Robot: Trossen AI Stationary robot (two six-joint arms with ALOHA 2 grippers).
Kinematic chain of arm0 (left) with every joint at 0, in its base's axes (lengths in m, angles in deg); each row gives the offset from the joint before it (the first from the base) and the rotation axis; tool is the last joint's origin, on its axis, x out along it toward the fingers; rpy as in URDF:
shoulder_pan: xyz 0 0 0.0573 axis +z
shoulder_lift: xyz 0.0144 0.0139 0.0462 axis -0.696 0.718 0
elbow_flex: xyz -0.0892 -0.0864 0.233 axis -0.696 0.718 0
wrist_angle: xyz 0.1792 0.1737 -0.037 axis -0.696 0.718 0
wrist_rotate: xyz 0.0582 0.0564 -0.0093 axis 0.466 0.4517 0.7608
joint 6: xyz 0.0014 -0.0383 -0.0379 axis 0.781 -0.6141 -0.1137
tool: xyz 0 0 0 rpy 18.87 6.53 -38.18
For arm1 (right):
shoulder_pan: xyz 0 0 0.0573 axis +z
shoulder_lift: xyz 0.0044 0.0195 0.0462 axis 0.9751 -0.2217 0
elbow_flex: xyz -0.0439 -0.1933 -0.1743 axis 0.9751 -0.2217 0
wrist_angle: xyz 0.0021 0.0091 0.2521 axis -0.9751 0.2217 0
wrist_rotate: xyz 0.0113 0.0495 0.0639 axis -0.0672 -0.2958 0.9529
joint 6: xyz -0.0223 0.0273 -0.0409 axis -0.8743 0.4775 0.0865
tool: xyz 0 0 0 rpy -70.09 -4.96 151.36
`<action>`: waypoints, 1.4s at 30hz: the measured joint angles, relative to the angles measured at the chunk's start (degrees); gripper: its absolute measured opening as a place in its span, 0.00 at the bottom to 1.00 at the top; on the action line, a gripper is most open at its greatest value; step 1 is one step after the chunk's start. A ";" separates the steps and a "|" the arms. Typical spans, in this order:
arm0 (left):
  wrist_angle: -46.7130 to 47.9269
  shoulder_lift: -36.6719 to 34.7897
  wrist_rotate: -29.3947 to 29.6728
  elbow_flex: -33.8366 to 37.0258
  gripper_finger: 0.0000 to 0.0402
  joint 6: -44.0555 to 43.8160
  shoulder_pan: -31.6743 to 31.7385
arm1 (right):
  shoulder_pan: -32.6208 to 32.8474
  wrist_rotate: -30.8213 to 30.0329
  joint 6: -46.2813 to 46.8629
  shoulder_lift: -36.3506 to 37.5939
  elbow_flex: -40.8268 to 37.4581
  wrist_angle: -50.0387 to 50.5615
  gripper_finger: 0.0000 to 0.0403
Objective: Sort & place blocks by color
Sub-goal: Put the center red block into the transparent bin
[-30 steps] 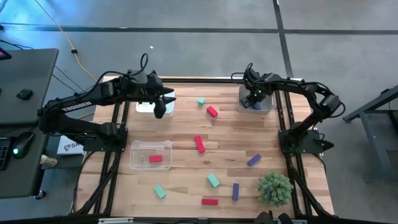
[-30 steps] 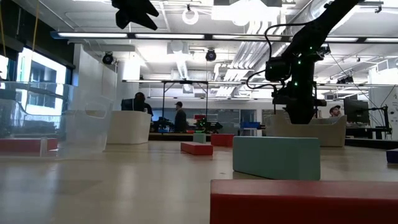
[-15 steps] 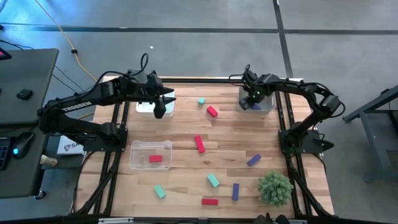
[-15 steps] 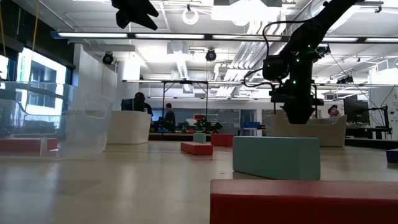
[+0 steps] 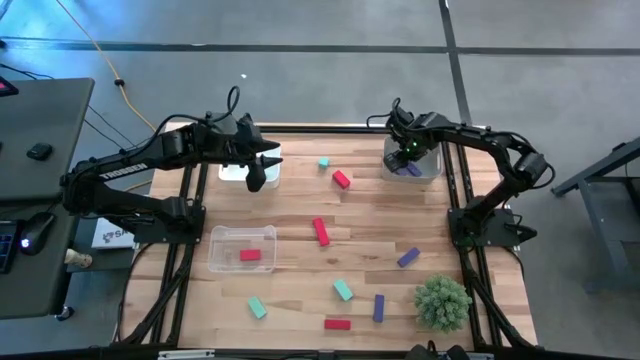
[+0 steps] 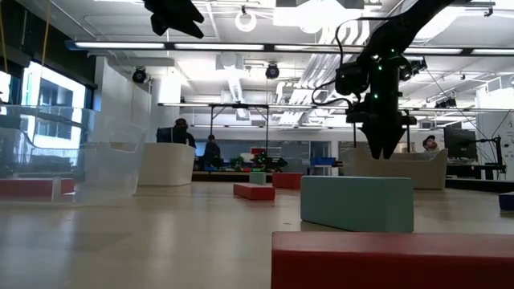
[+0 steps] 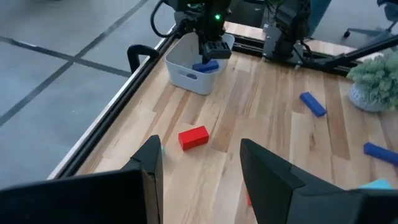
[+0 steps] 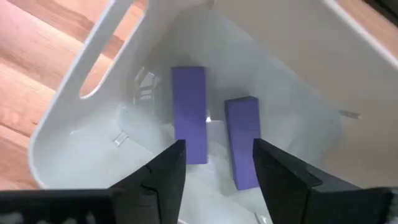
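Right hand [image 5: 407, 152] hangs over the pale grey tray [image 5: 430, 172] at the far right corner of the surface [image 5: 300, 290], fingers [image 8: 168, 171] spread apart and holding nothing; only the right wrist view shows what lies in that tray: two purple blocks [image 8: 188, 112] side by side on its floor. Left hand [image 5: 257, 172] hovers above another tray [image 5: 232, 172] at the far left, fingers [image 7: 152, 165] parted, empty. Left wrist view looks across to the pale grey tray and a red block [image 7: 193, 137] lying near it. High view alone shows the whole spread: red, teal and purple blocks scattered on the wood between the pale grey tray and the spiky green plant [image 5: 441, 300], plus a third tray [image 5: 225, 262] holding one red block [image 5: 249, 255]. Low view adds the room: ceiling lights, three people [image 6: 211, 150] far off, a teal block [image 6: 356, 202] up close.
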State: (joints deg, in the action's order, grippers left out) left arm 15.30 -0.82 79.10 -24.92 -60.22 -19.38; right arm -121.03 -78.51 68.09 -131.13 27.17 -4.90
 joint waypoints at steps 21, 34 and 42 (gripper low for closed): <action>-0.52 2.63 -4.77 0.00 0.49 14.16 -0.09 | 5.84 1.68 10.44 0.17 18.21 11.49 0.46; -0.46 12.56 -8.11 0.00 0.50 26.03 -2.71 | 14.65 -1.19 18.64 0.20 22.75 11.58 0.46; -0.49 19.64 -8.12 0.00 0.50 34.50 -8.49 | 19.27 -5.06 21.28 0.20 22.75 11.56 0.46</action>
State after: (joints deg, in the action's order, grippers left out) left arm 14.81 18.82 70.98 -24.92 -25.72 -27.87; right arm -101.76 -83.57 89.37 -130.93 49.92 6.66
